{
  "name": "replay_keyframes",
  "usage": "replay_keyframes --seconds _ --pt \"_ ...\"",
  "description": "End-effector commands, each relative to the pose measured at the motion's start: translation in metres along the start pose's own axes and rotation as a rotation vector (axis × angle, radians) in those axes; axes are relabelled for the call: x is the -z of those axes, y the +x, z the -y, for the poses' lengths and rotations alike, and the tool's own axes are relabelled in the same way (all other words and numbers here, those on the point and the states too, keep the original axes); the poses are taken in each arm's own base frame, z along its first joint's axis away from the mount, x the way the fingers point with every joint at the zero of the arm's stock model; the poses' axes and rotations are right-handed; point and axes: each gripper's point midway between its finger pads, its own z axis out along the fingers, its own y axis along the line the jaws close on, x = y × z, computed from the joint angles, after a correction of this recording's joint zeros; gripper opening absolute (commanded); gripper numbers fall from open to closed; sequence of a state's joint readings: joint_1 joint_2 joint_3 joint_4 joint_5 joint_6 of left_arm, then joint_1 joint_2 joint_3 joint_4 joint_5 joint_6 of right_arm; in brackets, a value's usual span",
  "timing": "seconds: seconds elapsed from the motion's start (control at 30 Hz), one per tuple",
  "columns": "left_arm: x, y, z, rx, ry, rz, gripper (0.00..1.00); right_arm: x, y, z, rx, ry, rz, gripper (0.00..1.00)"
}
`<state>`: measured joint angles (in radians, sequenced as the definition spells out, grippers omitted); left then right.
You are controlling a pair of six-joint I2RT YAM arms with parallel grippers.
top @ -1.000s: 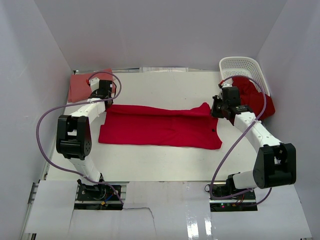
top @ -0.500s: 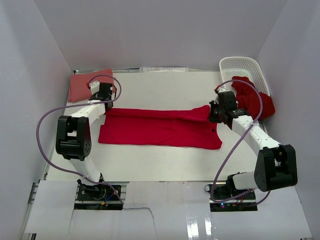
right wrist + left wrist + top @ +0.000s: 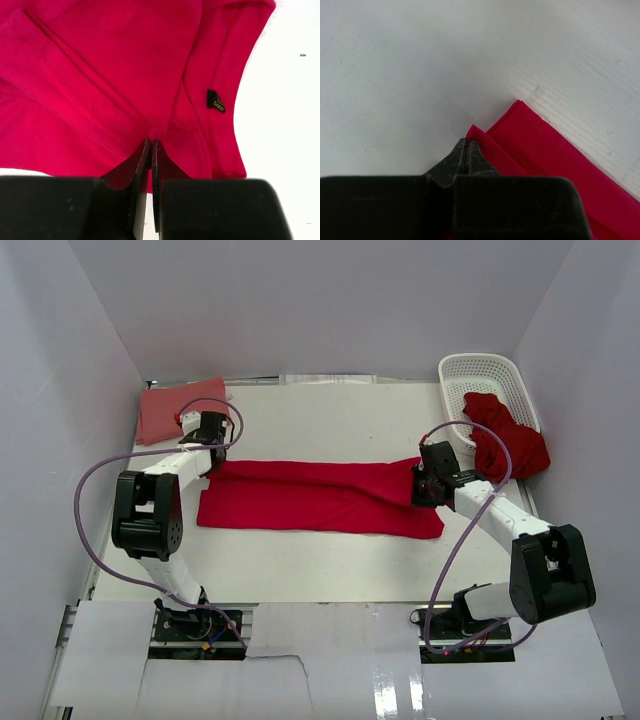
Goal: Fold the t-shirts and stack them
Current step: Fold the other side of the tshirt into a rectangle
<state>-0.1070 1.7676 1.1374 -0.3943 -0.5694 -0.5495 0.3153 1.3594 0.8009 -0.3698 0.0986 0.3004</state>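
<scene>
- Along the near edge of the white counter point(image 3: 300, 565), a strip of bare surface lay between the arm bases and the long crimson red cloth t-shirt point(image 3: 320, 502). This was open room for drawing cloth toward the robot.
- That t-shirt lay flat at mid-counter with its long axis running left to right, parallel to the near edge. A lengthwise fold showed along its far side.
- The left gripper point(image 3: 465, 149) sat at the shirt's far-left corner, its jaws clenched together at the tip of the folded cloth. It read as a pinch on that corner, though little cloth showed between the fingers.
- The right gripper point(image 3: 150, 146) sat at the far-right end by the neckline, with the small black size label point(image 3: 216, 101) near it. Its fingers were pressed almost closed on a ridge of the cloth.
- Each arm was nearest its own end, so the shirt stretched between them. Any coming pull would likely run across the long axis, with both ends moving evenly or the fold would skew.
- Beyond the right end, a heap of crimson red shirts point(image 3: 512, 445) spilled from the white plastic lattice basket point(image 3: 480, 370) at the far right corner. That side had less room.
- A folded salmon-pink shirt point(image 3: 160, 412) lay in the far left corner, just beyond the left gripper and apart from the red one. It was probably the stacking spot.
</scene>
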Motion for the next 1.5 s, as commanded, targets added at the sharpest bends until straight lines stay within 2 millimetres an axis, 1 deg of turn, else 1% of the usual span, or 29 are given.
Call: replay_keyframes --seconds 0.0,0.1,0.13,0.2,0.27,0.3,0.33,0.4,0.43,0.5,0.6,0.63,0.73,0.77,0.83,0.87,0.9,0.97,1.0,1.03,1.1,1.13,1.17,1.2,1.23,1.27,1.3,1.37,1.47 --pt "0.003 0.002 -0.008 -0.004 -0.035 0.005 0.0 0.002 0.008 0.005 -0.013 0.04 -0.018 0.08" --pt "0.0 0.012 -0.005 -0.049 -0.051 -0.026 0.0 0.002 0.012 0.006 -0.016 0.051 -0.034 0.08" --pt "-0.002 0.017 -0.008 -0.07 -0.07 -0.044 0.0 0.002 0.015 0.008 -0.017 0.058 -0.044 0.08" --pt "-0.006 0.023 -0.007 -0.077 -0.091 -0.068 0.03 0.001 0.019 0.008 -0.021 0.068 -0.056 0.08" --pt "-0.006 0.027 -0.007 -0.075 -0.101 -0.091 0.29 0.002 0.028 0.014 -0.022 0.097 -0.088 0.08" --pt "-0.006 0.029 -0.006 -0.071 -0.097 -0.101 0.41 0.002 0.03 0.013 -0.029 0.106 -0.093 0.18" --pt "-0.005 0.031 -0.005 -0.072 -0.093 -0.109 0.62 0.003 0.034 0.018 -0.035 0.13 -0.097 0.27" --pt "-0.001 0.027 -0.002 -0.056 -0.078 -0.105 0.78 0.005 0.038 0.018 -0.041 0.134 -0.1 0.5" --pt "0.002 0.025 -0.002 -0.05 -0.077 -0.096 0.8 0.007 0.037 0.018 -0.047 0.13 -0.087 0.51" --pt "0.012 0.013 -0.006 -0.016 -0.087 -0.048 0.81 0.011 0.034 0.017 -0.053 0.121 -0.067 0.52" --pt "0.026 -0.005 -0.012 0.027 -0.092 0.026 0.81 0.027 0.017 0.009 -0.061 0.081 -0.004 0.52" --pt "0.036 -0.02 -0.012 0.059 -0.072 0.071 0.81 0.03 0.011 0.005 -0.064 0.063 0.017 0.52" --pt "0.053 -0.041 -0.012 0.099 -0.031 0.147 0.81 0.041 -0.015 -0.005 -0.064 0.018 0.105 0.53" --pt "0.056 -0.044 -0.011 0.1 -0.024 0.161 0.81 0.045 -0.027 -0.009 -0.062 0.002 0.139 0.53" --pt "0.063 -0.053 -0.015 0.112 -0.031 0.2 0.81 0.043 -0.04 -0.017 -0.052 -0.026 0.15 0.53" --pt "0.069 -0.059 -0.015 0.119 -0.023 0.221 0.81 0.044 -0.052 -0.022 -0.046 -0.039 0.17 0.53" --pt "0.071 -0.062 -0.013 0.12 -0.009 0.229 0.81 0.033 -0.052 -0.024 -0.037 -0.037 0.143 0.52" --pt "0.077 -0.068 0.008 0.095 0.113 0.23 0.81 0.022 -0.061 -0.038 -0.016 -0.093 0.141 0.5" --pt "0.078 -0.069 0.021 0.075 0.182 0.224 0.81 0.02 -0.072 -0.044 -0.004 -0.111 0.15 0.48" --pt "0.084 -0.069 0.046 0.058 0.31 0.213 0.81 0.004 -0.067 -0.052 0.006 -0.144 0.097 0.47" --pt "0.087 -0.068 0.071 0.024 0.395 0.202 0.81 -0.014 -0.075 -0.073 0.027 -0.237 0.07 0.46" --pt "0.087 -0.065 0.081 0.003 0.431 0.184 0.81 -0.02 -0.078 -0.08 0.032 -0.267 0.063 0.46" --pt "0.092 -0.067 0.097 -0.013 0.491 0.171 0.81 -0.026 -0.082 -0.087 0.038 -0.297 0.062 0.46" --pt "0.082 -0.056 0.107 -0.057 0.506 0.137 0.81 -0.04 -0.078 -0.089 0.047 -0.305 0.027 0.46" --pt "0.082 -0.051 0.115 -0.082 0.533 0.114 0.81 -0.04 -0.087 -0.099 0.055 -0.342 0.036 0.46" --pt "0.081 -0.048 0.122 -0.1 0.555 0.094 0.81 -0.044 -0.09 -0.104 0.062 -0.366 0.036 0.46" --pt "0.075 -0.045 0.128 -0.124 0.555 0.081 0.81 -0.05 -0.086 -0.11 0.066 -0.4 0.014 0.46" --pt "0.073 -0.039 0.136 -0.148 0.581 0.063 0.81 -0.053 -0.09 -0.118 0.074 -0.435 0.016 0.46" --pt "0.068 -0.031 0.14 -0.163 0.587 0.038 0.81 -0.06 -0.086 -0.123 0.075 -0.452 -0.006 0.46"
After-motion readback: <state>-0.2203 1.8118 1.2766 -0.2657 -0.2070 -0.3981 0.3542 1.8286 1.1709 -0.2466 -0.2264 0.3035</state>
